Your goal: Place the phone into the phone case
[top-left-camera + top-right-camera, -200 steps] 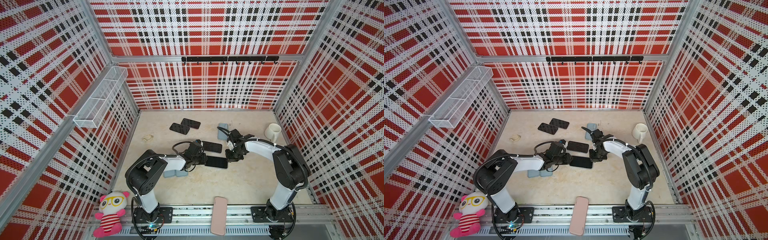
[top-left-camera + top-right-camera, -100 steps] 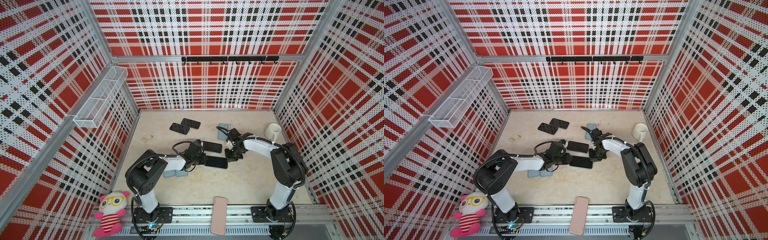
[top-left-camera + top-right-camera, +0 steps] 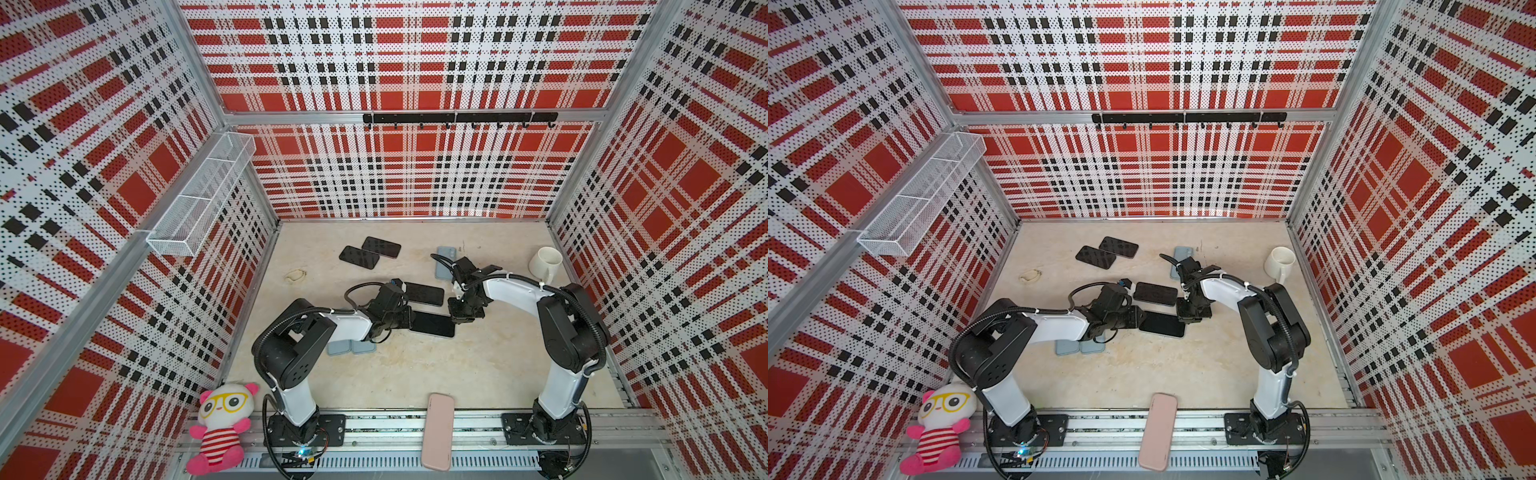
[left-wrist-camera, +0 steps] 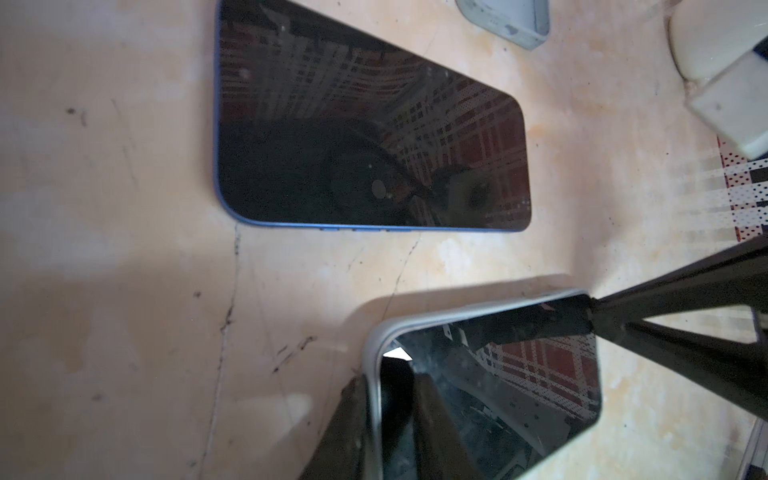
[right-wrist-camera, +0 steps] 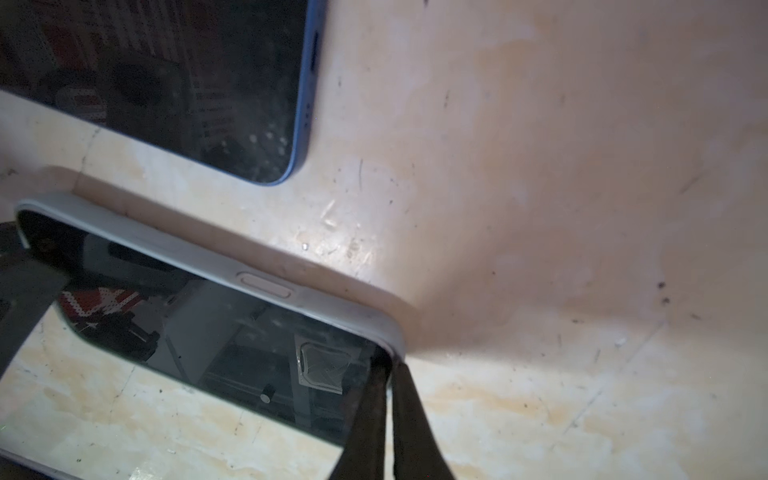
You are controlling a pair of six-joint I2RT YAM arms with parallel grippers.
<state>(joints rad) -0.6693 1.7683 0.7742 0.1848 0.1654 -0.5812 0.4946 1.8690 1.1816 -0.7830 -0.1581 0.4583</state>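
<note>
A dark-screened phone (image 3: 432, 324) (image 3: 1162, 324) lies in a pale grey phone case (image 4: 376, 332) on the floor between both arms. My left gripper (image 3: 409, 320) (image 4: 386, 382) is shut on the case's left end, with one finger outside the rim and the other on the screen. My right gripper (image 3: 455, 318) (image 5: 388, 365) is shut on the case's rim (image 5: 208, 257) at the far right corner, its fingers (image 5: 411, 415) nearly together. The phone's screen (image 5: 208, 353) sits level with the rim there.
A blue-rimmed phone (image 3: 424, 294) (image 4: 365, 137) lies just behind. Two black phones (image 3: 370, 252) are farther back. Pale blue cases (image 3: 351, 347) sit under the left arm and another one (image 3: 444, 262) behind the right wrist. A white mug (image 3: 546, 264) stands right, and a pink case (image 3: 437, 432) lies on the front rail.
My right gripper's fingers have drawn slightly closer together on the case corner. The left gripper and the phone have hardly moved.
</note>
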